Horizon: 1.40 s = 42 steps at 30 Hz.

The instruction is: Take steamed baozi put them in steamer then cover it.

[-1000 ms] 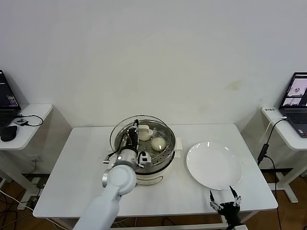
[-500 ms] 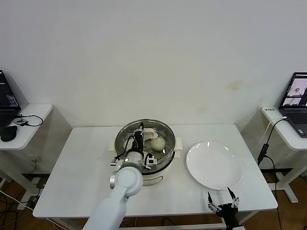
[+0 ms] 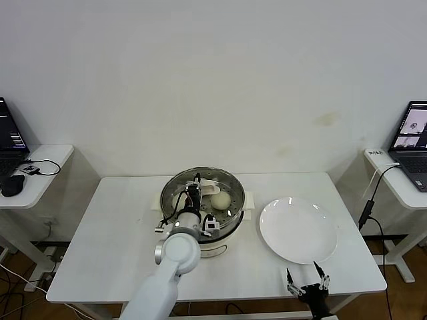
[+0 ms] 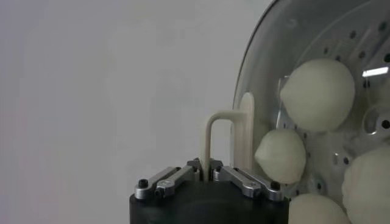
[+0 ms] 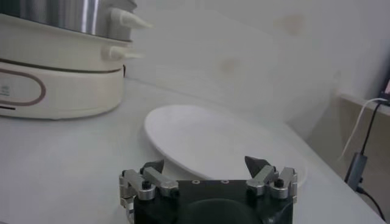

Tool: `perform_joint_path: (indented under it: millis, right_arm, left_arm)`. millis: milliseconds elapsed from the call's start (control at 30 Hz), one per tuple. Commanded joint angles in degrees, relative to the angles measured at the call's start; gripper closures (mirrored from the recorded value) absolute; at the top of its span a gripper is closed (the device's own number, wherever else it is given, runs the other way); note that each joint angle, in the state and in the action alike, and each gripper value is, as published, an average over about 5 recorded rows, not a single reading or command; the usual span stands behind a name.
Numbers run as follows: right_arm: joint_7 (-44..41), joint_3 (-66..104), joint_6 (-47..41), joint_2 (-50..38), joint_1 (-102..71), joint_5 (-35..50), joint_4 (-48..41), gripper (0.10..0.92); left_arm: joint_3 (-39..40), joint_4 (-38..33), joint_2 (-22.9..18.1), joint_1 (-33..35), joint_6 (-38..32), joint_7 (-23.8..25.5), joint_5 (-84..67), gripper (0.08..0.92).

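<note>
White wall is backing a white table point(image 3: 100, 253), flanked by side desks with laptops. On it, the steamer point(image 3: 227, 233) is sitting beside an empty plate point(image 3: 297, 230), steamed baozi point(image 4: 318, 94) inside. The left gripper point(image 3: 197, 189) is clamping the cover point(image 4: 226, 137) by its handle over the pot. The right gripper point(image 5: 208, 172) is hanging spread apart at the table's near edge.

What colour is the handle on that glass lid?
Cream. The lid handle shows best in the left wrist view, pinched between the left gripper jaws.

A plain white wall point(image 3: 213, 80) backs the white table point(image 3: 100, 247), side desks point(image 3: 33, 167) flanking.
</note>
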Motion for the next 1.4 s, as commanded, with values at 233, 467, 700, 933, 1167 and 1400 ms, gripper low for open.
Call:
perform_joint_path:
  millis: [233, 467, 700, 933, 1167, 1400]
  right_arm:
    - [-0.03, -0.23, 0.23, 0.13, -0.32, -0.42, -0.06, 0.202]
    - [-0.03, -0.62, 0.18, 0.21, -0.34, -0.7, -0.06, 0.203]
    - [-0.12, -1.02, 0.07, 0.29, -0.26, -1.06, -0.2, 0.203]
    - [-0.12, -1.32, -0.12, 0.31, -0.15, -1.37, -0.41, 0.202]
    - [-0.05, -1.69, -0.09, 0.34, -0.25, -1.87, -0.68, 0.203]
    - [-0.07, -1.53, 0.0, 0.32, -0.45, -1.99, -0.7, 0.203]
  left_arm:
    - [-0.19, 1.06, -0.29, -0.25, -0.47, -0.42, 0.26, 0.852]
    - [-0.69, 1.72, -0.04, -0.45, -0.82, -0.76, 0.33, 0.852]
    - [-0.96, 0.4, 0.39, 0.17, -1.14, -1.07, -0.12, 0.831]
    - [-0.76, -7.38, 2.05, 4.01, -1.09, -0.66, -1.33, 0.642]
    - [-0.8, -17.48, 4.72, 11.92, -1.41, -1.18, -3.59, 0.442]
    - [-6.11, -31.35, 9.59, 25.77, -3.55, -4.75, -14.98, 0.246]
